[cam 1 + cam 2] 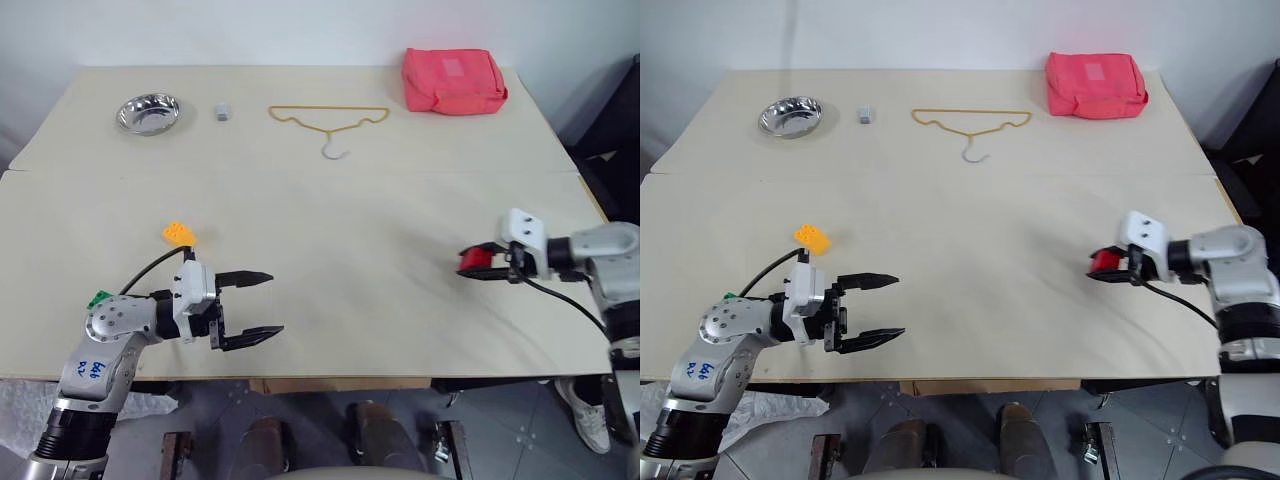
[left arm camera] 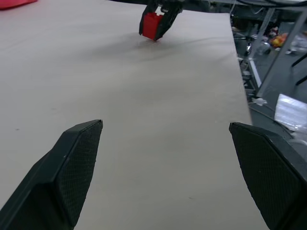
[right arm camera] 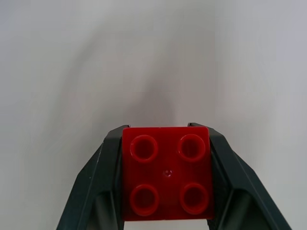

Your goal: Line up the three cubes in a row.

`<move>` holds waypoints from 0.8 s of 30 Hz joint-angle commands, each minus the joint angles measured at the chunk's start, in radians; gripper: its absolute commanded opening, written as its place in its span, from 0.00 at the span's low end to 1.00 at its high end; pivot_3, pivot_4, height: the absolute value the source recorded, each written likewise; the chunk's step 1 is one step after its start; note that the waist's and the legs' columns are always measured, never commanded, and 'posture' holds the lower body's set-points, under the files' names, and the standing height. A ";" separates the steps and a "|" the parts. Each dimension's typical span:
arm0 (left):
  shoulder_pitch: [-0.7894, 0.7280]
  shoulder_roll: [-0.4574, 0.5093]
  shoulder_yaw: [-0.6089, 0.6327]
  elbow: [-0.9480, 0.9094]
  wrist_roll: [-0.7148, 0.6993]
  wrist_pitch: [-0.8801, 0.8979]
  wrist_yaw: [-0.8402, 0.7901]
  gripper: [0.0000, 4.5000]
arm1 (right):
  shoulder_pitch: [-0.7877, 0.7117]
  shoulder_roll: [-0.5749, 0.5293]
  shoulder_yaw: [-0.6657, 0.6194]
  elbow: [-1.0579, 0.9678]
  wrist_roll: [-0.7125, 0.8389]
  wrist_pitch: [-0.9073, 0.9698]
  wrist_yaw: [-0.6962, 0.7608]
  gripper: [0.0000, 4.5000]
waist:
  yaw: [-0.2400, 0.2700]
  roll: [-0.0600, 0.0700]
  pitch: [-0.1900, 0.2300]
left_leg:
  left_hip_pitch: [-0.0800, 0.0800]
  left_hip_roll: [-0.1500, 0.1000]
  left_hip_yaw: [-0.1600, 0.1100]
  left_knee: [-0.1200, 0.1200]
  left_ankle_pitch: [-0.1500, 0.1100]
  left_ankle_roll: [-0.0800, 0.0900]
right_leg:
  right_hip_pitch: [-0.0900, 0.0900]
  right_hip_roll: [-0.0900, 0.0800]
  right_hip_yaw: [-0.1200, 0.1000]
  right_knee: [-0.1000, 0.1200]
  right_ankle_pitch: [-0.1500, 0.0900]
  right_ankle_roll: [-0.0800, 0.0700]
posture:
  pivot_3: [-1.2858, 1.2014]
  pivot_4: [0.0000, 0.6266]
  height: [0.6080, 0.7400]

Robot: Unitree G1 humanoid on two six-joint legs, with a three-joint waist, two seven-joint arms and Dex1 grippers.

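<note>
Right wrist view: red cube clamped

The right pincer (image 3: 165,184) grips the red cube (image 3: 166,178) between both fingers, studs facing the camera, near the tabletop's (image 1: 330,250) right edge. The left pincer (image 1: 262,304) hangs wide apart and holds nothing. The orange-yellow cube (image 1: 179,235) lies just beyond it; the green cube (image 1: 99,298) peeks out beside the left arm.

Three bricks are counted: one red brick (image 3: 166,176), one orange-yellow brick (image 1: 179,235), one green brick (image 1: 100,298), the last only partly seen behind the left arm. One steel bowl (image 1: 148,112), one small grey block (image 1: 222,113), one wire hanger (image 1: 328,122) and one pink pouch (image 1: 453,80) are counted on one table (image 1: 350,230). Grippers: 2 in total.
</note>
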 commanded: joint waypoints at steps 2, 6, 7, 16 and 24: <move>0.042 0.028 0.065 0.022 -0.005 -0.022 -0.002 1.00 | -0.111 0.114 0.131 -0.176 -0.044 0.132 0.052 0.34 | -0.009 0.000 0.000 | 0.000 0.001 -0.001 0.000 0.000 -0.001 | 0.000 0.000 -0.001 0.003 0.000 0.000 | 0.52 0.24 1.00; 0.088 0.033 0.084 0.026 0.004 -0.036 -0.005 1.00 | -0.183 0.234 0.241 -0.181 -0.103 0.177 0.052 0.34 | -0.008 0.000 0.000 | -0.001 0.000 -0.003 0.000 0.000 -0.001 | -0.001 -0.002 -0.005 0.003 0.000 0.000 | 0.52 0.24 1.00; 0.094 0.032 0.087 0.021 0.002 -0.034 0.000 1.00 | -0.198 0.263 0.252 -0.170 -0.112 0.189 0.033 0.34 | -0.005 0.000 0.000 | -0.002 -0.001 -0.005 0.000 0.000 -0.001 | -0.001 -0.004 -0.007 0.003 0.000 0.000 | 0.52 0.24 1.00; 0.180 0.029 0.127 -0.040 -0.009 -0.031 0.034 1.00 | -0.218 0.360 0.303 -0.117 -0.199 0.244 -0.097 0.34 | -0.002 -0.001 -0.001 | -0.014 -0.008 -0.009 0.003 0.000 0.001 | -0.010 -0.017 -0.028 0.006 0.000 0.000 | 0.52 0.24 1.00; 0.199 0.041 0.151 -0.048 -0.011 -0.026 0.035 1.00 | -0.240 0.323 0.290 -0.056 -0.214 0.228 -0.136 0.34 | -0.006 -0.001 -0.001 | -0.013 -0.007 -0.009 0.003 0.005 0.000 | -0.008 -0.020 -0.040 0.005 0.001 -0.003 | 0.52 0.24 1.00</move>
